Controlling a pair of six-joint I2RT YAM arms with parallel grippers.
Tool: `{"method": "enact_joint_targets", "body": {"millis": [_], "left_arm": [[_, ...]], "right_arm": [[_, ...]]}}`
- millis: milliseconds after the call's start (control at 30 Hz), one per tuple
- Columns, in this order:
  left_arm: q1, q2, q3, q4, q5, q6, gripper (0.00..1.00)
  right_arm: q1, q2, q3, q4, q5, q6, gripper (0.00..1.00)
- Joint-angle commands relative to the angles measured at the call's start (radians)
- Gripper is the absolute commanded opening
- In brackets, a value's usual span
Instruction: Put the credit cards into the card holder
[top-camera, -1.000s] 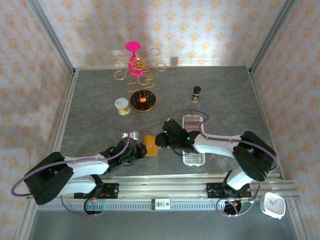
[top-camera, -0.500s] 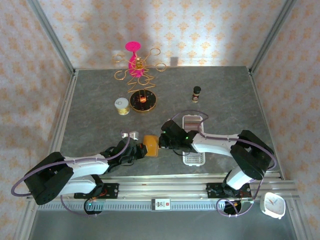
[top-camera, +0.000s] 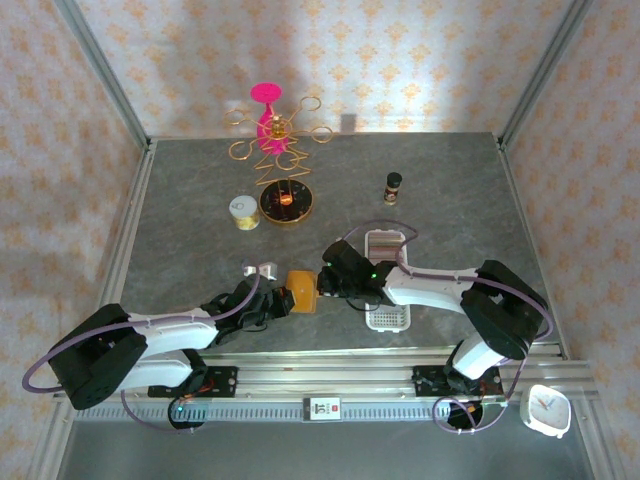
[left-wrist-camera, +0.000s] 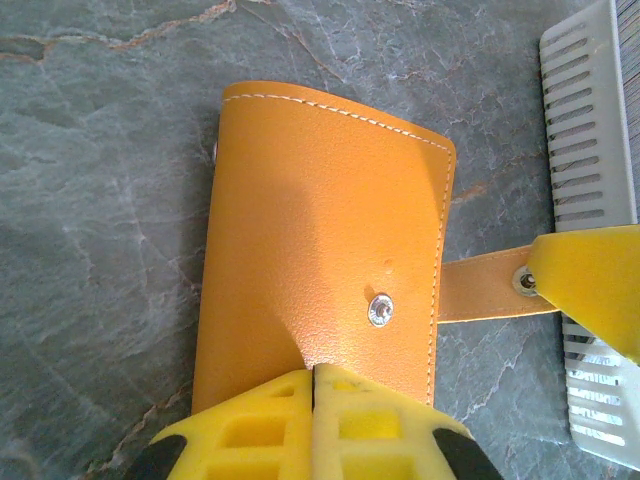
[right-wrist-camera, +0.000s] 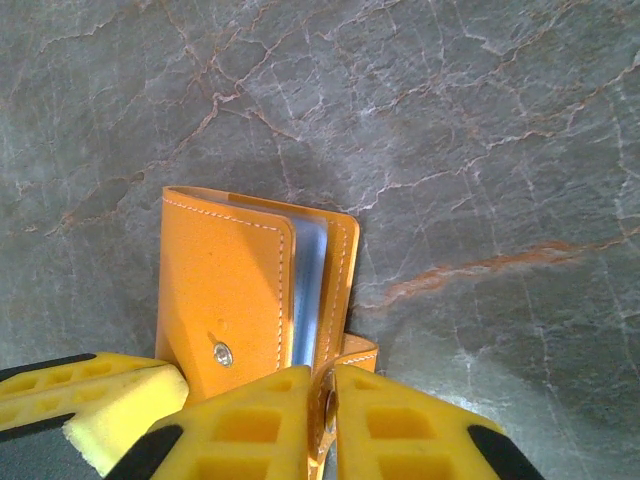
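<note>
The card holder is a small orange wallet lying folded on the grey table between my two grippers. In the left wrist view its cover shows a metal snap, and my left gripper is shut, its tips pressed on that cover. My right gripper is nearly shut on the holder's closing tab, the tab's snap between its pads. Pale bluish edges show between the covers; I cannot tell whether they are credit cards or pocket sleeves. From above, my left gripper and right gripper flank the holder.
A long white slotted tray lies just right of the holder, partly under my right arm, and shows as the tray in the left wrist view. Farther back stand a gold wire stand, a gold tin and a dark bottle.
My right gripper has nearly closed on the closing tab. The left gripper has stayed shut on the cover.
</note>
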Motion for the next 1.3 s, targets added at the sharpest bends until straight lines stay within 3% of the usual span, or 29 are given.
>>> {"method": "enact_joint_targets", "body": {"millis": [0, 367, 667, 967, 1067, 1267], "left_arm": [[-0.003, 0.025, -0.026, -0.038, -0.025, 0.007, 0.00], [-0.003, 0.042, -0.032, -0.020, -0.017, 0.005, 0.00], [-0.003, 0.045, -0.030, -0.021, -0.017, 0.006, 0.00], [-0.003, 0.043, -0.032, -0.022, -0.017, 0.006, 0.00], [-0.002, 0.042, -0.034, -0.021, -0.017, 0.005, 0.00], [-0.003, 0.043, -0.036, -0.013, -0.006, 0.001, 0.00]], "right_arm": [[0.006, -0.032, 0.019, -0.016, 0.033, 0.007, 0.14], [0.006, -0.040, 0.011, -0.014, 0.031, 0.015, 0.15], [0.006, -0.030, 0.013, -0.014, 0.029, 0.014, 0.21], [0.006, -0.033, 0.011, -0.014, 0.030, 0.019, 0.11], [0.006, -0.036, 0.011, -0.013, 0.026, 0.020, 0.00], [0.013, -0.030, 0.003, 0.032, 0.014, 0.043, 0.00]]}}
